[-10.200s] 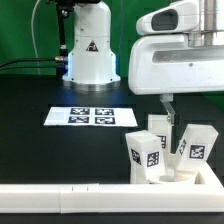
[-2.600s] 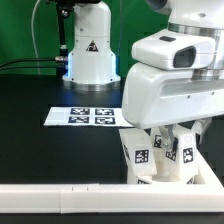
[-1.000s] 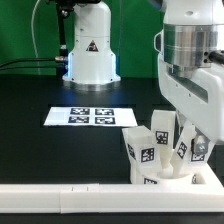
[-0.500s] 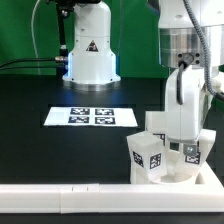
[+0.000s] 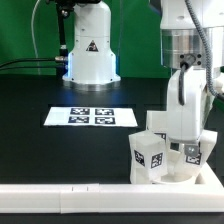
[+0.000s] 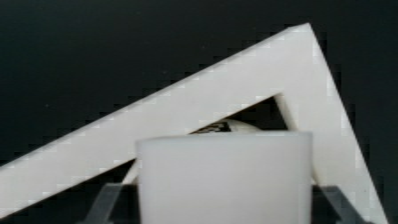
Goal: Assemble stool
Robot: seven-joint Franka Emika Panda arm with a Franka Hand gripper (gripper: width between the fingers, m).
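Near the desk's front edge, toward the exterior view's right: the stool (image 5: 165, 155), legs pointing up.
Gripper (image 5: 186, 140): lowered among the legs; gripping one of them.
Border rail (image 5: 80, 198): along the front edge.
Marker board (image 5: 91, 116): mid-desk.

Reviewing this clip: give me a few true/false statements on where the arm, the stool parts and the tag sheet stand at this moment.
1. The claw is down among the stool legs. True.
2. The marker board lies on top of the stool legs. False: it lies flat on the black table, apart from them, toward the exterior view's left.
3. The stool legs stand by the white border rail. True.
4. The arm is parked over the marker board. False: it is over the legs, at the exterior view's right.
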